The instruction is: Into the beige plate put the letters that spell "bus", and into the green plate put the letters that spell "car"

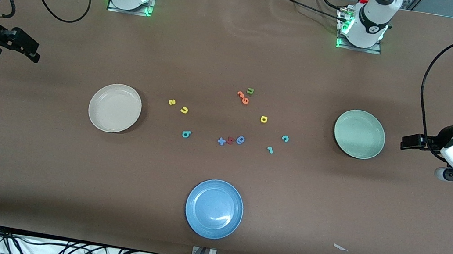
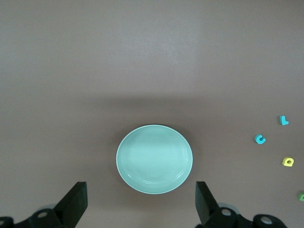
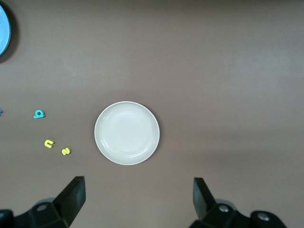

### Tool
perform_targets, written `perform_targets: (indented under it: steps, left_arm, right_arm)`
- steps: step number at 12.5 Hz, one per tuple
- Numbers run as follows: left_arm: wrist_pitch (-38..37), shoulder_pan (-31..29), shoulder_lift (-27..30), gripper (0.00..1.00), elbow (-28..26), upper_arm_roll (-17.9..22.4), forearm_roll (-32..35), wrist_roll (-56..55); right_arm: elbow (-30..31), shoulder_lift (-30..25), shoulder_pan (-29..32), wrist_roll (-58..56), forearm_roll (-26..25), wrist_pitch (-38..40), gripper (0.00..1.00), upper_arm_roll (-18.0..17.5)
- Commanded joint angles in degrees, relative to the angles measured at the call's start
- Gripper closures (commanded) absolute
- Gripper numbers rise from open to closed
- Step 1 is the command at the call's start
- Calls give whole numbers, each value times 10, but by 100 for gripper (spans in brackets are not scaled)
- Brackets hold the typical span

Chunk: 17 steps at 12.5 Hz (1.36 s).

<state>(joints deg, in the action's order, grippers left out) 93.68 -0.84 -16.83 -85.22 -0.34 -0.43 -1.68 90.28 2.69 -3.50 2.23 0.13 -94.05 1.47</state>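
Toy letters [image 1: 228, 116] scattered mid-table, brown table [image 1: 220, 46], cables perhaps along edge

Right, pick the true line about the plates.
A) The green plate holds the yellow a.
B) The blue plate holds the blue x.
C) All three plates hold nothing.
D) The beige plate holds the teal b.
C: the beige plate, green plate and blue plate show bare insides; every letter lies on the table between them.

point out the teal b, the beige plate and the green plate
small teal toy letter b [image 1: 186, 134]: front view, middle of the letter.
round cream-beige plate [image 1: 99, 120]: front view, rim nearest the camera.
round pale sage-green plate [image 1: 344, 144]: front view, rim nearest the camera.
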Motion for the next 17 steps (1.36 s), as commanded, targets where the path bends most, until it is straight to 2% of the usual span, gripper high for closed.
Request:
perform_targets:
  steps: [1,7,17]
  left_arm:
    - [3,3,8,0,-9,5,-17,16]
    - [2,3,8,0,-9,5,-17,16]
    - [1,3,9,0,-14,4,-17,16]
  right_arm:
    - [6,-5,-2,1,0,0,0,-3]
    - [37,-15,-3,3,0,-33,0,-4]
    - [54,-29,-2,-2,0,-33,0,-16]
